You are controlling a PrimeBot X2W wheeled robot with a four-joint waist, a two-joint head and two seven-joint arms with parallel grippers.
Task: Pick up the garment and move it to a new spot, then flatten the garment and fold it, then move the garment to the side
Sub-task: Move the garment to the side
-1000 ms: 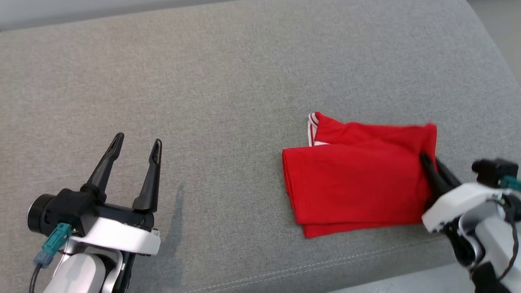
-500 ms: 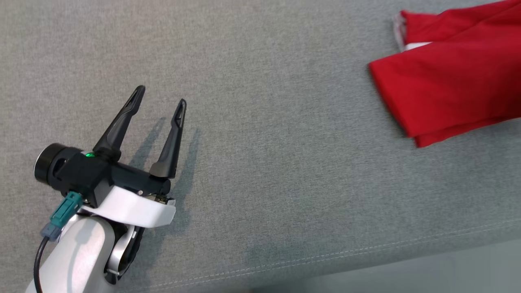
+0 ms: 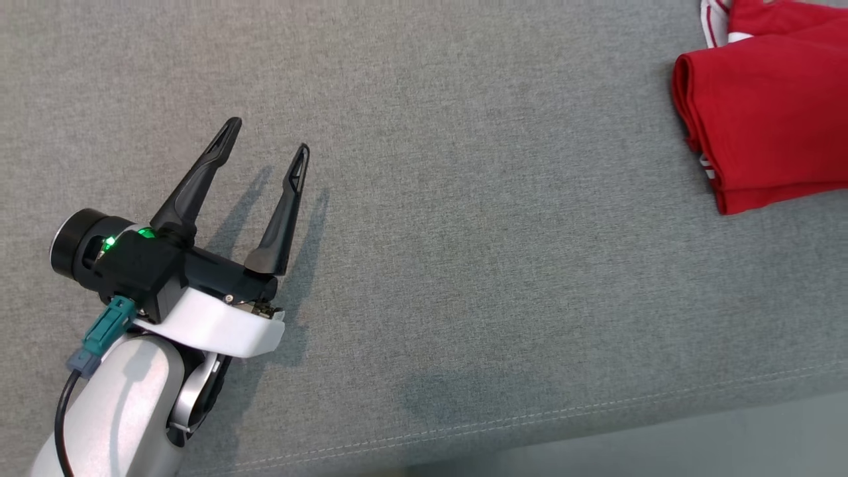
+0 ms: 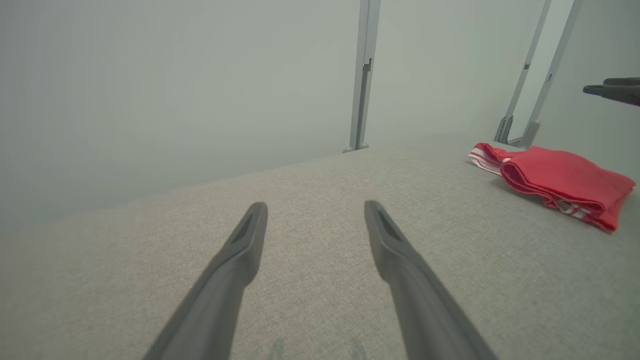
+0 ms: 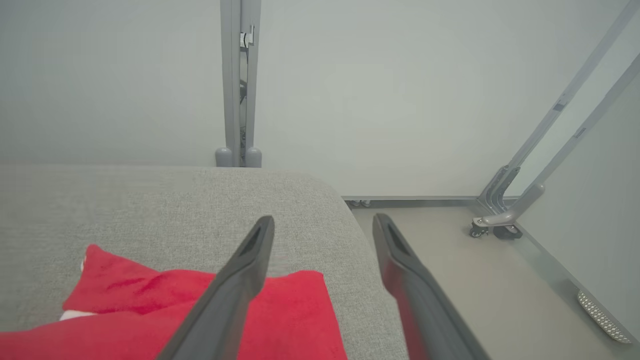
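Note:
The red garment (image 3: 768, 126), folded, with white-striped trim, lies at the upper right of the head view on the grey cushion (image 3: 464, 232). My left gripper (image 3: 268, 136) hovers open and empty at the lower left, far from the garment. Its wrist view has the open fingers (image 4: 315, 206) over bare fabric, the garment (image 4: 560, 180) off to the right, and my right gripper's tips (image 4: 607, 89) in the air above it. In the right wrist view the right gripper (image 5: 324, 219) stands open above the garment's (image 5: 125, 310) edge, with nothing between its fingers.
The cushion's front seam (image 3: 596, 411) runs along the bottom, with floor beyond. The cushion's rounded corner (image 5: 340, 200) drops to the floor (image 5: 475, 280) just right of the garment. Grey frame posts (image 5: 240, 100) and a castered strut (image 5: 505, 220) stand against the wall.
The head camera swung left and down, so the right arm left its view. The garment was drawn further right. The right gripper, shut on the garment's right edge before, has opened and lifted off.

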